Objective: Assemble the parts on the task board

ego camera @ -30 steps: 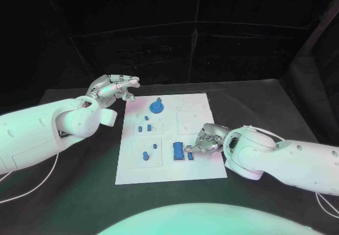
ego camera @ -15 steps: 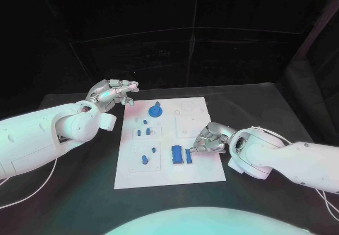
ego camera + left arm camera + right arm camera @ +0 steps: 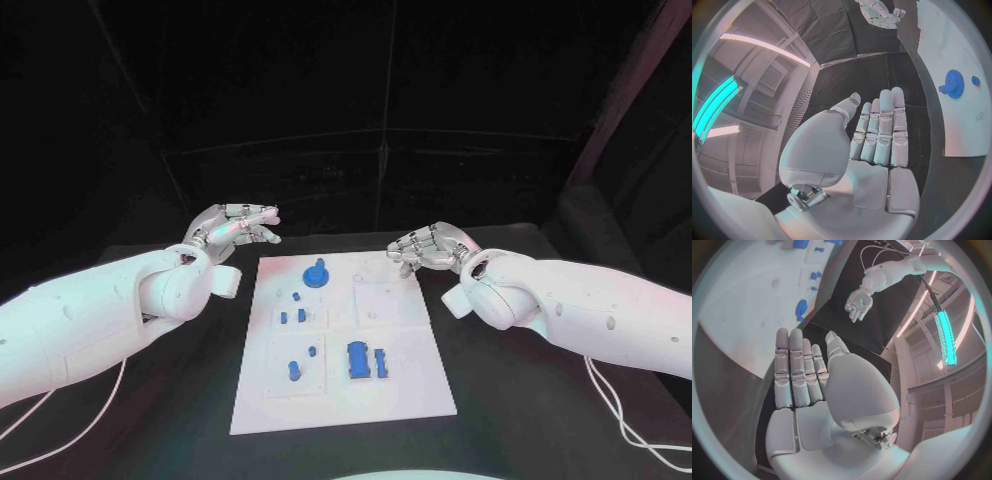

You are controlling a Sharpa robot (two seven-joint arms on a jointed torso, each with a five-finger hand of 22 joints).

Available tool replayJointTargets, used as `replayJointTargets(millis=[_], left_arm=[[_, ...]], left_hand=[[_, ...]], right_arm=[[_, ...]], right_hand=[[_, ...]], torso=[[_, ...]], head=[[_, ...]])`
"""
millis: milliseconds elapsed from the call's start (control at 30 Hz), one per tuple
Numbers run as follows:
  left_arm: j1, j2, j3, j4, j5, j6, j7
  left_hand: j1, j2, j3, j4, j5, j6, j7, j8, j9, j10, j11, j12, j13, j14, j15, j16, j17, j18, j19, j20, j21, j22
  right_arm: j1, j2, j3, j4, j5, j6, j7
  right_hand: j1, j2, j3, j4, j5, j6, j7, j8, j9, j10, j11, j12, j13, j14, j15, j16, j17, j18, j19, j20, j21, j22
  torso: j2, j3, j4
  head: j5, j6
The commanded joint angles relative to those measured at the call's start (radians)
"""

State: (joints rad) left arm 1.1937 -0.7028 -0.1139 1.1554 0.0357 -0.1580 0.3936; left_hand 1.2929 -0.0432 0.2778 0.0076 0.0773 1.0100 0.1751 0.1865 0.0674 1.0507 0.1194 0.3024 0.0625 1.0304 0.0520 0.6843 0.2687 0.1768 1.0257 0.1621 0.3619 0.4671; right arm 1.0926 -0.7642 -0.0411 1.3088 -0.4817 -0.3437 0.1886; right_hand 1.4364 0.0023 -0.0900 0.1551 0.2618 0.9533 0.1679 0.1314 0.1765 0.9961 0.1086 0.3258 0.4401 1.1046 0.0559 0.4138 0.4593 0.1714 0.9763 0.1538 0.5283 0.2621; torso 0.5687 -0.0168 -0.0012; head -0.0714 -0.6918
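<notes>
The white task board (image 3: 408, 388) lies in the middle of the black table. On it a blue gear (image 3: 317, 272) stands at the far end, small blue pegs (image 3: 296, 316) sit in the middle, and two blue blocks (image 3: 368, 361) stand side by side at the near right. My left hand (image 3: 231, 225) hovers off the board's far left corner, fingers straight and holding nothing (image 3: 879, 135). My right hand (image 3: 426, 245) is raised above the far right corner, palm flat and bare (image 3: 801, 375). The gear (image 3: 952, 84) also appears in the left wrist view.
Black table (image 3: 548, 400) surrounds the board on all sides. A white cable (image 3: 620, 420) trails from the right arm over the table's near right. In the right wrist view the left hand (image 3: 859, 302) hangs beyond the board (image 3: 748, 305).
My right hand has left the blue blocks at the board's near right and moved to the far right corner with nothing in it. The camera has tilted. The left hand keeps its place.
</notes>
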Motion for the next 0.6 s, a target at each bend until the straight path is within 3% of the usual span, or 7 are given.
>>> replayJointTargets(millis=[33,133,433,467,500,533,600], left_arm=[[-0.006,0.027,0.002,-0.057,0.033,0.070,0.064],[-0.012,0.055,0.002,-0.105,0.049,0.080,0.081],[-0.020,0.092,0.003,-0.159,0.078,0.035,0.108],[-0.020,0.089,0.003,-0.156,0.047,0.040,0.064],[-0.020,0.089,0.003,-0.155,0.047,0.038,0.064],[-0.021,0.088,0.004,-0.151,0.047,0.034,0.064],[-0.023,0.085,0.006,-0.142,0.045,0.024,0.065]], left_hand=[[0.003,0.002,-0.001,0.011,-0.003,-0.002,0.004,-0.019,-0.002,0.014,0.009,-0.058,0.001,-0.014,0.024,-0.139,-0.050,0.005,-0.041,0.018,-0.072,-0.057],[-0.003,-0.004,-0.023,0.021,-0.002,-0.016,0.012,-0.043,-0.003,0.005,0.023,-0.118,0.000,-0.051,0.056,-0.270,-0.098,-0.001,-0.113,0.053,-0.160,-0.125],[0.014,0.016,-0.087,0.022,-0.001,-0.026,0.019,-0.088,-0.002,-0.008,0.044,-0.211,0.000,-0.065,0.094,-0.457,-0.171,0.010,-0.191,0.102,-0.268,-0.233],[-0.382,0.043,-0.141,-0.008,-0.077,-0.320,-0.041,-0.113,-0.067,-0.325,-0.005,-0.302,-0.062,-0.362,0.050,-0.520,-0.199,-0.053,-0.441,0.021,-0.362,-0.300],[-0.395,0.043,-0.145,-0.008,-0.077,-0.334,-0.043,-0.116,-0.067,-0.336,-0.006,-0.302,-0.062,-0.368,0.049,-0.526,-0.269,-0.053,-0.453,0.018,-0.362,-0.305],[-0.424,0.043,-0.148,-0.008,-0.077,-0.357,-0.047,-0.186,-0.067,-0.360,-0.010,-0.302,-0.062,-0.390,0.045,-0.532,-0.269,-0.053,-0.472,0.013,-0.362,-0.311],[-0.469,0.043,-0.156,-0.008,-0.077,-0.390,-0.053,-0.186,-0.067,-0.395,-0.016,-0.302,-0.062,-0.423,0.040,-0.540,-0.269,-0.053,-0.500,0.004,-0.362,-0.319]], right_arm=[[0.003,0.051,0.000,-0.137,0.202,0.062,0.176],[0.005,0.100,0.001,-0.214,0.271,0.083,0.201],[0.006,0.185,0.004,-0.337,0.354,0.145,0.232],[0.003,0.179,0.003,-0.324,0.280,0.085,0.178],[0.003,0.178,0.003,-0.322,0.281,0.083,0.178],[0.003,0.177,0.003,-0.318,0.282,0.080,0.179],[0.002,0.174,0.004,-0.308,0.286,0.071,0.182]], right_hand=[[0.011,0.009,0.003,-0.001,0.003,0.006,0.009,-0.025,-0.025,0.014,0.020,-0.073,-0.107,-0.055,0.035,-0.137,-0.098,0.005,-0.032,0.038,-0.116,-0.071],[0.007,0.017,0.005,-0.022,-0.007,0.024,0.014,-0.057,-0.056,0.060,0.031,-0.137,-0.226,-0.037,0.046,-0.241,-0.210,0.011,-0.020,0.068,-0.229,-0.144],[-0.004,0.040,0.028,-0.072,-0.020,0.048,0.011,-0.066,-0.100,0.112,0.018,-0.195,-0.360,0.140,0.020,-0.283,-0.314,0.015,0.137,0.031,-0.285,-0.190],[-0.433,-0.002,0.090,-0.155,-0.091,-0.258,-0.043,-0.131,-0.177,-0.225,-0.020,-0.232,-0.440,-0.243,-0.056,-0.321,-0.355,-0.052,-0.206,-0.022,-0.356,-0.262],[-0.449,-0.002,0.090,-0.155,-0.094,-0.266,-0.045,-0.131,-0.177,-0.233,-0.021,-0.233,-0.440,-0.252,-0.056,-0.322,-0.358,-0.052,-0.213,-0.026,-0.359,-0.262],[-0.481,-0.002,0.090,-0.155,-0.100,-0.288,-0.049,-0.131,-0.177,-0.259,-0.024,-0.237,-0.440,-0.279,-0.056,-0.326,-0.362,-0.052,-0.238,-0.030,-0.365,-0.262],[-0.528,-0.002,0.090,-0.155,-0.108,-0.320,-0.055,-0.131,-0.177,-0.294,-0.028,-0.242,-0.440,-0.318,-0.056,-0.330,-0.367,-0.052,-0.273,-0.036,-0.373,-0.262]], torso=[[-0.029,-0.0008,0.0005],[-0.032,0.0004,0.0029],[-0.027,0.0060,0.0123],[-0.030,0.0029,0.0077],[-0.030,0.0032,0.0075],[-0.030,0.0037,0.0073],[-0.030,0.0049,0.0067]], head=[[0.006,0.039],[0.010,0.059],[0.017,0.086],[0.016,0.085],[0.017,0.085],[0.019,0.085],[0.024,0.086]])
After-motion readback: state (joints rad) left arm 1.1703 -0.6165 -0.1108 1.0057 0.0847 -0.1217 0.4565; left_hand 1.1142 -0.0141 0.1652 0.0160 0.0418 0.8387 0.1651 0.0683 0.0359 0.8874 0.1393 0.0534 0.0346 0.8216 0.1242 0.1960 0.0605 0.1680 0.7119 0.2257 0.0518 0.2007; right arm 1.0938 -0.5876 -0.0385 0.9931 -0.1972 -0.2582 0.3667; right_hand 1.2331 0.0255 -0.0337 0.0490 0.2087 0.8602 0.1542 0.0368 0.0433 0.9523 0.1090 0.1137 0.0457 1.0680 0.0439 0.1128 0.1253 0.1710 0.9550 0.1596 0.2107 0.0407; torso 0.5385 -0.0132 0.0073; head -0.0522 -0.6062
